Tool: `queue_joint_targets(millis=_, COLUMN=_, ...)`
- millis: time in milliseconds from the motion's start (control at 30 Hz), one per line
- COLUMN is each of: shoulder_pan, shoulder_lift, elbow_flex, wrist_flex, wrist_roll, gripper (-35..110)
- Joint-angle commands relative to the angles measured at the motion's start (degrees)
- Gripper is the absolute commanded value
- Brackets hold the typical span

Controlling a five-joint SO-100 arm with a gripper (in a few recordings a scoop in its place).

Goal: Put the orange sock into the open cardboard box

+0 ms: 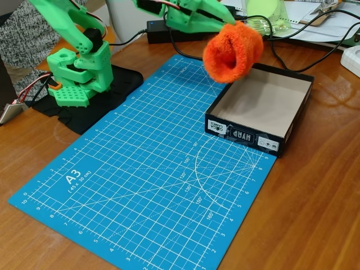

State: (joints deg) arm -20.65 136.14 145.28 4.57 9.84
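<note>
The orange sock (232, 52), a thick fuzzy bundle, hangs in the air over the far left corner of the open cardboard box (247, 135). My green gripper (225, 21) reaches in from the top of the fixed view and is shut on the sock's upper edge. The box is black outside with white labels and bare beige inside; it lies on the right edge of the blue cutting mat (140, 180). Nothing lies inside the box.
The green arm's base (79, 79) stands on a black plate at the mat's far left. Black cables (292, 62) run behind the box. Papers and a clear green object (270, 14) lie at the back right. Patterned fabric shows at top left.
</note>
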Motion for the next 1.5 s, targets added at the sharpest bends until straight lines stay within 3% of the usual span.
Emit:
queue_joint_targets(millis=0, shoulder_pan=0.18, shoulder_lift=2.81, elbow_flex=2.99, wrist_flex=-3.08, wrist_roll=0.62, gripper=20)
queue_joint_targets(millis=133, shoulder_pan=0.79, shoulder_lift=4.04, elbow_flex=5.36, wrist_flex=-6.59, wrist_roll=1.41, gripper=31)
queue_joint_targets(millis=400, shoulder_pan=1.05, shoulder_lift=5.45, elbow_flex=7.12, wrist_flex=-6.94, wrist_roll=1.76, gripper=30)
queue_joint_targets(millis=467, shoulder_pan=0.70, shoulder_lift=7.03, elbow_flex=7.29, wrist_flex=-2.29, wrist_roll=1.93, gripper=27)
queue_joint_targets(millis=700, shoulder_pan=5.71, shoulder_lift=18.90, elbow_flex=8.00, wrist_flex=29.97, wrist_roll=15.03, gripper=25)
queue_joint_targets(millis=900, shoulder_pan=10.46, shoulder_lift=40.34, elbow_flex=20.04, wrist_flex=48.60, wrist_roll=6.42, gripper=19)
queue_joint_targets(millis=1000, shoulder_pan=13.10, shoulder_lift=50.54, elbow_flex=26.81, wrist_flex=53.44, wrist_roll=0.79, gripper=12)
queue_joint_targets(millis=1067, shoulder_pan=13.45, shoulder_lift=55.11, elbow_flex=29.53, wrist_flex=57.22, wrist_roll=-3.16, gripper=0)
queue_joint_targets(millis=1167, shoulder_pan=13.36, shoulder_lift=57.22, elbow_flex=29.71, wrist_flex=61.44, wrist_roll=-2.81, gripper=0)
queue_joint_targets(millis=1467, shoulder_pan=17.84, shoulder_lift=57.30, elbow_flex=30.32, wrist_flex=61.26, wrist_roll=0.79, gripper=0)
